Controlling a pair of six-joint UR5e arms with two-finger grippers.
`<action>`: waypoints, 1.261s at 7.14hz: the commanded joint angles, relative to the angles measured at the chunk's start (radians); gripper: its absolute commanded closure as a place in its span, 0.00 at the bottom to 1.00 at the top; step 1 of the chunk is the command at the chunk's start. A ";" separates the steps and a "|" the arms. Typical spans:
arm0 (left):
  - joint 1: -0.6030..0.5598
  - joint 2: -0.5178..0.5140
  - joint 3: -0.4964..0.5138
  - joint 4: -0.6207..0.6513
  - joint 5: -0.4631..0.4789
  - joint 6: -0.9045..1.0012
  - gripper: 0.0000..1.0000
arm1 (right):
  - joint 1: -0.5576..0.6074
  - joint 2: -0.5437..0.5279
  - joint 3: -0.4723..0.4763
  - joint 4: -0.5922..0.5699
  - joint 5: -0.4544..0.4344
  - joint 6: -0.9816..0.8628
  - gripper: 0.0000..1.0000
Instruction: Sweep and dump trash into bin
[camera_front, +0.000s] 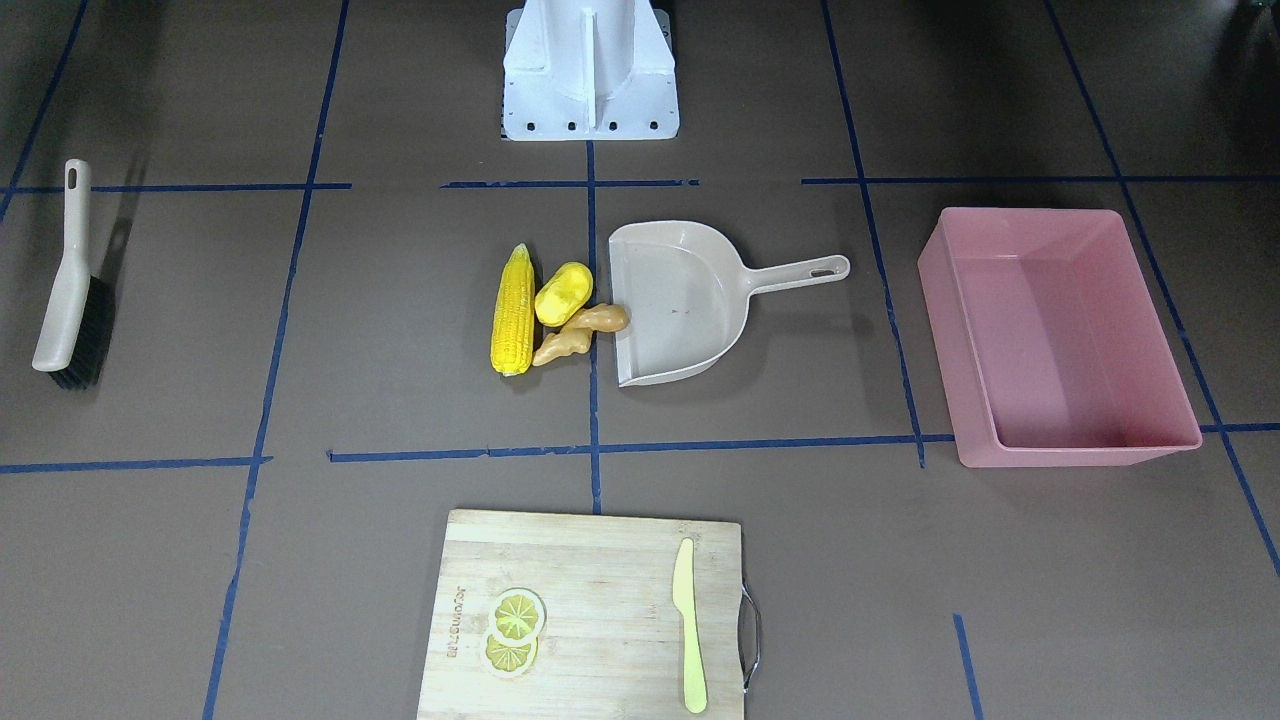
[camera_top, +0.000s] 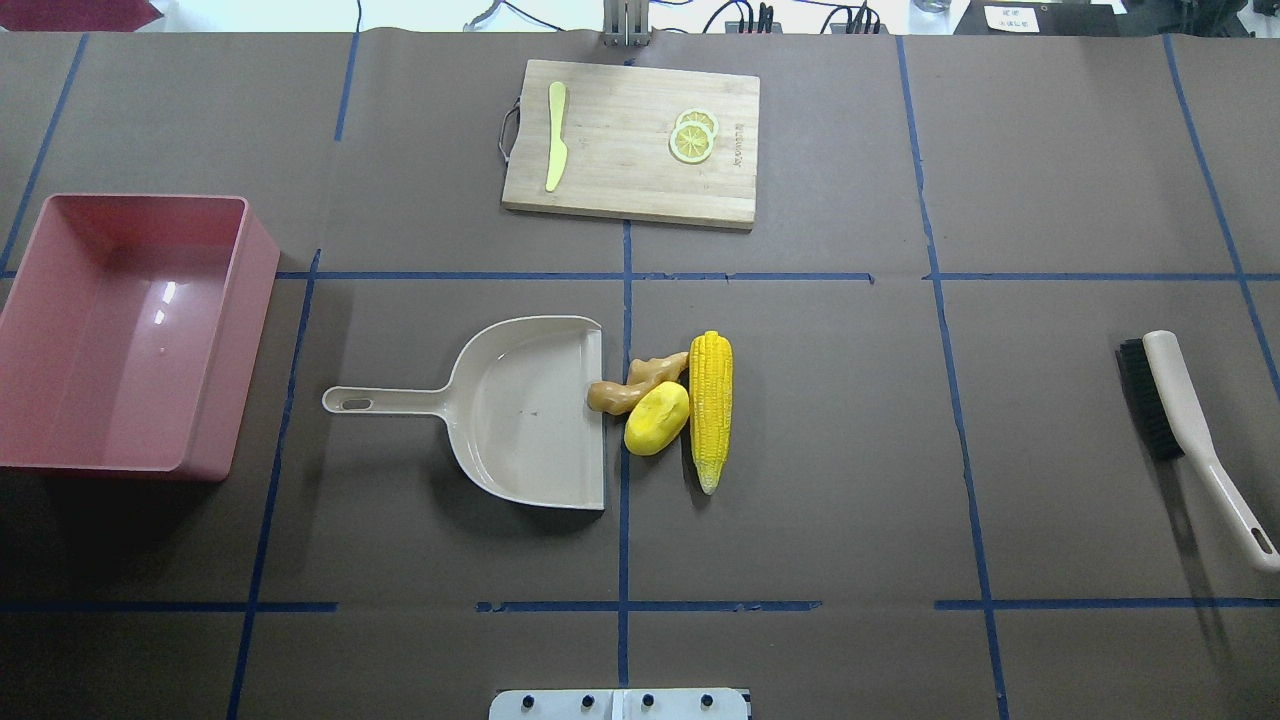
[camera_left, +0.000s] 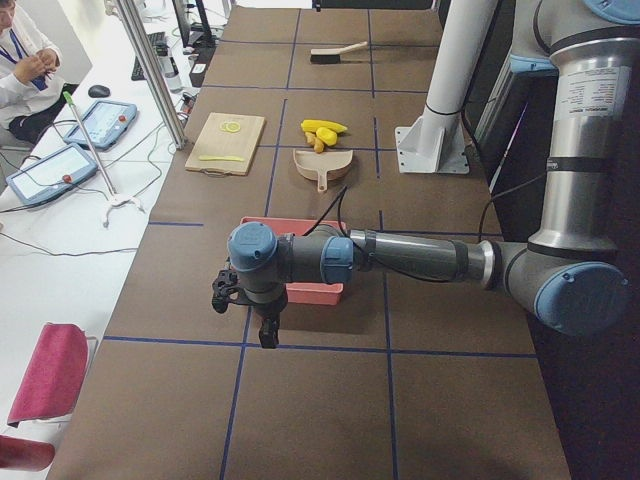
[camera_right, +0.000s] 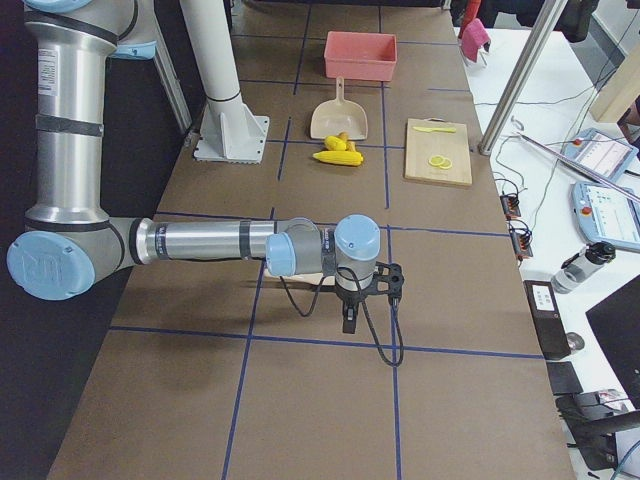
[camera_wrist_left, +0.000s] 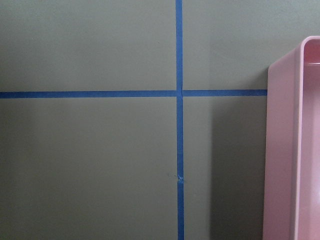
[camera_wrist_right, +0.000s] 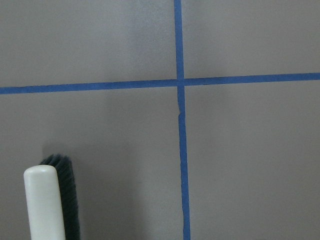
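Observation:
The trash lies mid-table: a long yellow corn cob (camera_top: 710, 405), a stubby yellow potato lump (camera_top: 657, 418) and a tan ginger root (camera_top: 635, 385), right at the open mouth of the beige dustpan (camera_top: 520, 410). The pink bin (camera_top: 250, 330) stands empty at the robot's left end. My left gripper (camera_left: 262, 335) hangs above the table beside the bin's outer end; its wrist view shows the bin's rim (camera_wrist_left: 282, 150). My right gripper (camera_right: 348, 322) hangs over the brush (camera_wrist_right: 45, 205) at the other end. Neither gripper's fingers show clearly, so I cannot tell if they are open or shut.
A beige brush (camera_top: 1185, 425) with black bristles lies at the table's right end. A wooden cutting board (camera_top: 630, 190) at the far edge carries lemon slices (camera_top: 693, 138) and a pale knife (camera_top: 555, 150). The robot's white base (camera_front: 590, 70) stands at the near edge.

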 joint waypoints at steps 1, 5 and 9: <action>-0.001 0.002 -0.015 0.001 -0.004 -0.008 0.00 | 0.000 -0.003 0.000 0.004 0.004 0.004 0.00; 0.002 0.025 -0.058 -0.004 -0.013 -0.010 0.00 | -0.015 -0.017 0.003 0.031 0.028 0.009 0.00; 0.159 0.022 -0.203 -0.017 -0.085 -0.017 0.00 | -0.162 -0.087 0.017 0.355 0.082 0.161 0.00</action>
